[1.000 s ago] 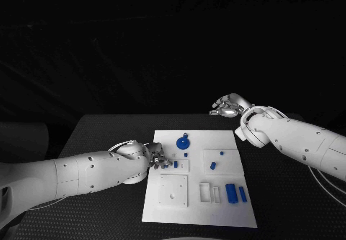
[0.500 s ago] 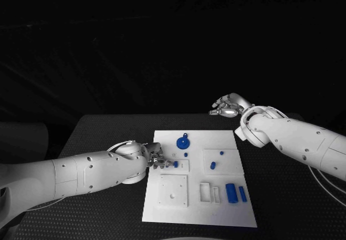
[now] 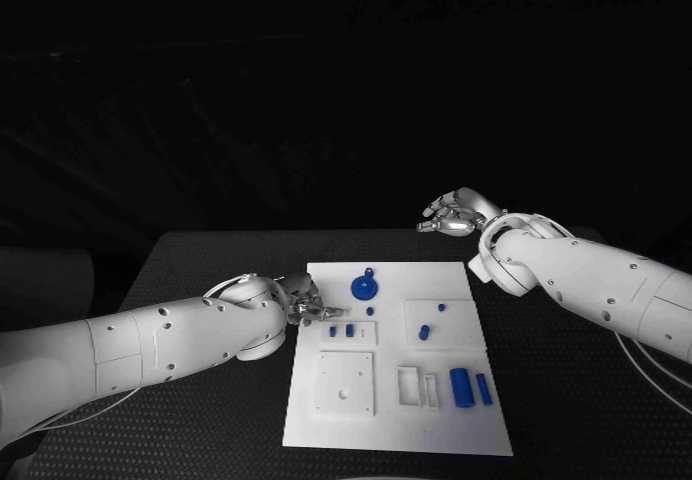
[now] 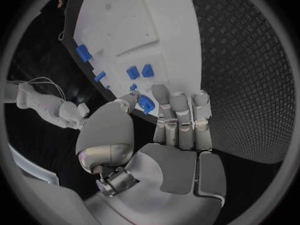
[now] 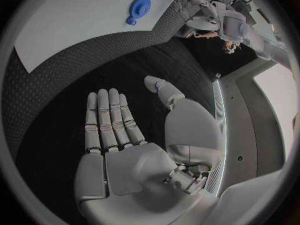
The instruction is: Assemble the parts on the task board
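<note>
The white task board point(image 3: 387, 420) lies mid-table with several blue parts on it. A round blue disc point(image 3: 365, 288) sits near its far edge, two small blue pieces point(image 3: 340, 331) stand side by side in a left panel, and a blue cylinder point(image 3: 462, 386) lies at the near right. My left hand point(image 3: 306, 300) hovers at the board's left edge, fingers bent, holding nothing. In the left wrist view this hand point(image 4: 178, 130) has a blue part point(image 4: 145, 104) just past its fingertips. My right hand point(image 3: 459, 214) hangs beyond the far right corner, its palm point(image 5: 125, 140) flat and empty.
The board rests on a black textured table point(image 3: 202, 270) with bare room on both sides. A raised white plate point(image 3: 348, 382) and a slotted holder point(image 3: 420, 385) stand on the board's near half. The left arm point(image 5: 209, 15) shows left of the board point(image 5: 75, 20).
My left hand has drawn back off the left panel toward the board's far left edge, uncovering a second small blue piece beside the first. The right hand has stayed put.
</note>
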You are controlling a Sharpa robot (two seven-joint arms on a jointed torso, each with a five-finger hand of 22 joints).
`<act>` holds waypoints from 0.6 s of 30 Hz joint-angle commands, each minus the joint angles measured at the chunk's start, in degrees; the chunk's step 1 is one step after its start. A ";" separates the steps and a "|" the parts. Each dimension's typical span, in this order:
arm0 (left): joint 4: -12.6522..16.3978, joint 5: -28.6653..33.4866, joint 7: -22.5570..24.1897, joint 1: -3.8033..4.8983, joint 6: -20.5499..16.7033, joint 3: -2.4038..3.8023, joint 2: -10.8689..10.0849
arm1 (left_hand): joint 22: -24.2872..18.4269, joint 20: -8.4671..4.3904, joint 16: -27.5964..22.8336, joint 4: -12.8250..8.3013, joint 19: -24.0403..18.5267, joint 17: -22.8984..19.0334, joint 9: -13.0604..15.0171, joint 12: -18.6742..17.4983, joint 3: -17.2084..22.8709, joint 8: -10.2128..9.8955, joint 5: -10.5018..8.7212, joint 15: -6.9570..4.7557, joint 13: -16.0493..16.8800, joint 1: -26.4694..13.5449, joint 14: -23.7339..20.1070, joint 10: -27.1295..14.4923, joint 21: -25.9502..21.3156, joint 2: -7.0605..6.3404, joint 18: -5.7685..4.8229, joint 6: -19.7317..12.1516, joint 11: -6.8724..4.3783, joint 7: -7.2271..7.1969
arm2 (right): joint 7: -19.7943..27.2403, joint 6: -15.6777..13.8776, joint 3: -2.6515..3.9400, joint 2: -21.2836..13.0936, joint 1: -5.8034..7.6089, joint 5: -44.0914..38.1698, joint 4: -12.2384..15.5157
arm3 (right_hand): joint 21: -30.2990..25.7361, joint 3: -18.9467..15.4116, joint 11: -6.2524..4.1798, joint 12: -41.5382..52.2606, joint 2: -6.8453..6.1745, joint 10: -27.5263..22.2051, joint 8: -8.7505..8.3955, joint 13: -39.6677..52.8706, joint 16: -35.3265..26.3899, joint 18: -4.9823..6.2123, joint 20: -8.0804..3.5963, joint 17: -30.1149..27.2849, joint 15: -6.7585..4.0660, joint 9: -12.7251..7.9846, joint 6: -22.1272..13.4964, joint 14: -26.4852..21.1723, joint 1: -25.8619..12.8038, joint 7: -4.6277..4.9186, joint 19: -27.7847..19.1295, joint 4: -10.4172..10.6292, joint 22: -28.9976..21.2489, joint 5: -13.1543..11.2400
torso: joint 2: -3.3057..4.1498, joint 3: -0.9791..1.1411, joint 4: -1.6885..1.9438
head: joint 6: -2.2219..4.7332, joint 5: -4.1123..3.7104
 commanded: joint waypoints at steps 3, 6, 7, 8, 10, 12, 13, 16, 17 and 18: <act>-0.43 11.04 9.72 0.14 -7.20 1.35 0.05 | -0.09 -5.84 -2.79 -2.16 -2.55 -1.42 -0.52 -2.55 -2.68 -1.43 3.57 1.36 -1.11 5.98 -2.65 -3.47 -2.35 3.02 -0.53 -3.10 1.26 1.23 | 0.39 0.70 0.02 -0.03 -0.18 0.00 -0.07 | -0.39 0.02 -0.04 0.28 0.37 -0.24 0.35 -0.10 0.26 0.11 0.33 -0.07 -0.04 -0.08 -0.41 -0.33 -0.24 1.45 0.00 0.48 0.10 0.32 | 0.02 -0.02 -0.01 | 0.28 -0.30; -1.17 13.35 15.85 0.41 -9.25 1.46 0.44 | -0.72 -4.57 -5.41 -5.60 -5.31 -2.85 -1.46 -5.16 -3.43 -2.55 5.25 3.17 -2.56 10.82 -5.78 -7.00 -4.79 3.48 -1.46 -4.52 2.58 2.47 | 0.39 0.73 0.01 0.01 -0.25 0.01 -0.18 | -0.40 0.02 -0.05 0.30 0.39 -0.24 0.35 -0.12 0.27 0.12 0.33 -0.09 -0.05 -0.09 -0.40 -0.34 -0.22 1.45 0.00 0.47 0.11 0.31 | 0.06 -0.01 -0.01 | 0.55 -0.42; -1.44 13.36 18.06 0.45 -9.81 1.46 0.62 | -0.87 -4.00 -6.01 -7.04 -5.97 -3.28 -1.87 -5.80 -3.57 -2.85 6.06 3.78 -3.04 12.35 -6.51 -7.74 -5.48 3.65 -1.73 -4.70 2.95 2.81 | 0.39 0.77 0.01 0.01 -0.30 -0.23 -0.17 | -0.40 0.03 -0.05 0.30 0.40 -0.24 0.36 -0.13 0.27 0.12 0.33 -0.10 -0.05 -0.09 -0.40 -0.34 -0.21 1.45 0.00 0.47 0.11 0.31 | 0.04 0.02 0.00 | 0.56 -0.48; -1.62 12.55 19.99 0.49 -10.37 1.47 0.77 | -1.13 -3.10 -7.10 -10.11 -7.24 -3.93 -2.53 -6.95 -3.22 -3.48 7.75 4.74 -3.79 15.00 -7.94 -9.19 -6.61 3.75 -2.06 -5.18 3.61 3.36 | 0.42 0.81 0.01 -0.01 -0.33 -0.20 -0.16 | -0.40 0.03 -0.05 0.31 0.40 -0.24 0.36 -0.14 0.28 0.12 0.33 -0.10 -0.05 -0.09 -0.40 -0.34 -0.20 1.45 0.00 0.47 0.11 0.31 | 0.04 0.02 0.00 | 0.63 -0.54; -1.91 9.93 23.34 0.57 -11.53 1.47 1.18 | -1.46 -2.00 -8.38 -14.36 -8.30 -4.70 -3.76 -8.80 -2.44 -4.64 8.36 5.92 -5.04 17.53 -9.28 -10.83 -7.84 3.66 -2.28 -5.84 4.50 4.12 | 0.42 0.87 0.01 -0.02 -0.36 -0.17 -0.16 | -0.40 0.04 -0.05 0.31 0.42 -0.24 0.36 -0.14 0.28 0.12 0.33 -0.11 -0.05 -0.09 -0.39 -0.34 -0.20 1.45 0.00 0.47 0.12 0.31 | 0.03 0.04 -0.02 | 0.78 -0.66; -2.22 5.29 25.58 0.58 -12.60 1.47 1.80 | -1.48 -1.54 -8.49 -19.27 -8.19 -4.93 -4.90 -11.82 -0.45 -5.50 8.22 6.24 -7.06 20.44 -9.23 -12.91 -8.29 2.31 -2.02 -5.59 5.48 4.59 | 0.42 0.89 0.01 0.00 -0.39 -0.15 -0.25 | -0.40 0.04 -0.05 0.32 0.43 -0.24 0.37 -0.15 0.29 0.13 0.34 -0.12 -0.05 -0.09 -0.39 -0.34 -0.19 1.45 0.01 0.47 0.12 0.31 | 0.03 0.03 -0.03 | 0.89 -0.74; -2.38 3.50 25.80 0.58 -12.43 1.47 2.11 | -1.44 -1.21 -8.47 -21.23 -7.99 -5.00 -5.52 -13.40 0.87 -5.96 8.16 6.54 -8.32 20.89 -9.21 -12.84 -8.42 1.80 -2.20 -5.21 5.99 4.83 | 0.42 0.91 0.01 0.03 -0.40 -0.13 -0.29 | -0.40 0.04 -0.05 0.33 0.44 -0.24 0.37 -0.16 0.29 0.13 0.34 -0.12 -0.05 -0.09 -0.39 -0.34 -0.19 1.45 0.01 0.48 0.12 0.31 | 0.03 0.03 -0.03 | 0.94 -0.71; -3.37 -3.90 25.98 0.58 -10.97 1.45 3.72 | -0.93 -0.87 -8.37 -26.94 -7.06 -5.26 -7.65 -19.82 4.83 -8.31 7.14 6.97 -13.05 19.04 -8.91 -11.92 -8.69 0.18 -1.92 -3.63 7.14 4.73 | 0.43 0.99 0.01 0.06 -0.42 -0.11 -0.30 | -0.41 0.05 -0.06 0.34 0.47 -0.23 0.37 -0.18 0.30 0.13 0.34 -0.13 -0.06 -0.10 -0.38 -0.34 -0.18 1.44 0.01 0.48 0.13 0.30 | -0.01 0.05 0.02 | 1.10 -0.69; -3.72 -5.47 26.11 0.58 -10.61 1.43 4.18 | -0.74 -0.73 -8.30 -27.59 -6.85 -5.29 -7.98 -21.55 5.54 -8.81 6.03 7.14 -14.11 18.79 -8.80 -12.09 -8.70 -0.30 -1.75 -3.41 7.56 4.71 | 0.44 0.97 0.01 0.12 -0.43 0.14 -0.33 | -0.41 0.05 -0.06 0.35 0.50 -0.23 0.38 -0.19 0.31 0.14 0.34 -0.14 -0.06 -0.10 -0.38 -0.34 -0.18 1.44 0.01 0.48 0.13 0.30 | -0.01 0.05 0.02 | 1.11 -0.67; -4.28 -7.25 26.37 0.57 -10.03 1.41 4.83 | -0.49 -0.57 -8.10 -27.80 -6.57 -5.26 -8.30 -23.19 6.16 -9.36 4.71 7.29 -15.06 18.90 -8.53 -12.03 -8.60 -0.66 -1.50 -3.32 7.84 4.64 | 0.45 0.99 0.01 0.18 -0.44 0.14 -0.35 | -0.41 0.06 -0.06 0.36 0.52 -0.23 0.38 -0.20 0.32 0.14 0.34 -0.15 -0.06 -0.10 -0.37 -0.33 -0.17 1.44 0.02 0.48 0.14 0.30 | 0.00 0.06 0.01 | 1.19 -0.68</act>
